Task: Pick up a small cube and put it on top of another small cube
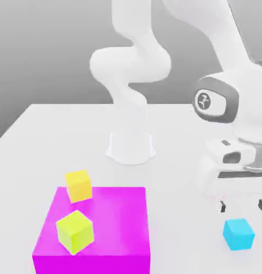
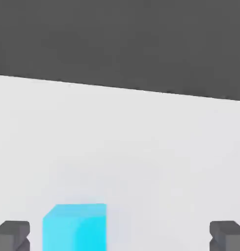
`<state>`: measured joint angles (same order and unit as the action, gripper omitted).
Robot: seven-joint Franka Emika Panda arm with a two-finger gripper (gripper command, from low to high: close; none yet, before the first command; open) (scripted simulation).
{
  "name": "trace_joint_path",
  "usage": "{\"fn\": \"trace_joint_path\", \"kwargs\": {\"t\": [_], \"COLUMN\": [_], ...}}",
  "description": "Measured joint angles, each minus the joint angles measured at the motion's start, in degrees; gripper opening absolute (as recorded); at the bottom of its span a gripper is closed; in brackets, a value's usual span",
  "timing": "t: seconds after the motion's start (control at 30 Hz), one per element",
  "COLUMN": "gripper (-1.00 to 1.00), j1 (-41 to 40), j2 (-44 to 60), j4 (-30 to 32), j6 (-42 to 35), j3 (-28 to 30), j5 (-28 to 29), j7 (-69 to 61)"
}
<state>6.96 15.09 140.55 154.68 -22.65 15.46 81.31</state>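
nearest to us in the exterior view, the big magenta block (image 1: 109,227) fills the 7 o'clock corner of the white table (image 1: 58,134). one yellow cube (image 1: 75,231) sits on top of it near its front edge, and a second yellow cube (image 1: 79,185) sits tilted at the block's back edge, at about 12 o'clock from the first.

at 4 o'clock in that view we find the small cyan cube (image 1: 239,234) lying on the table, well apart from the block. the gripper (image 1: 242,204) hangs just above it, at its 12 o'clock, pointing down. its dark fingertips (image 1: 223,205) stand spread as wide as they go, and they have hold of nothing. from the hand view we see the cyan cube (image 2: 75,227) between the two fingertips (image 2: 13,235), nearer to one than to the other and touching neither.

farther back, at 12 o'clock from the block, we see the arm's white base (image 1: 131,144) standing on the table.
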Motion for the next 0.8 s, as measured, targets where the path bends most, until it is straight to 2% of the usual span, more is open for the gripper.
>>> {"fn": "trace_joint_path", "kwargs": {"t": [0.13,0.17,0.4,0.57,0.8], "gripper": [0.0,-1.0,-1.0,-1.0,-1.0], "j1": [4.5,5.8,6.0,0.8,-10.9], "j2": [8.3,10.2,10.5,1.6,-8.3], "j4": [-1.5,-2.0,-2.0,-0.2,-2.2], "j6": [5.7,7.1,7.5,0.6,-10.5], "j3": [4.9,6.5,6.7,1.5,9.9], "j5": [5.4,6.7,7.0,-0.3,-8.5], "j7": [4.7,5.7,5.9,0.7,-1.6]}}
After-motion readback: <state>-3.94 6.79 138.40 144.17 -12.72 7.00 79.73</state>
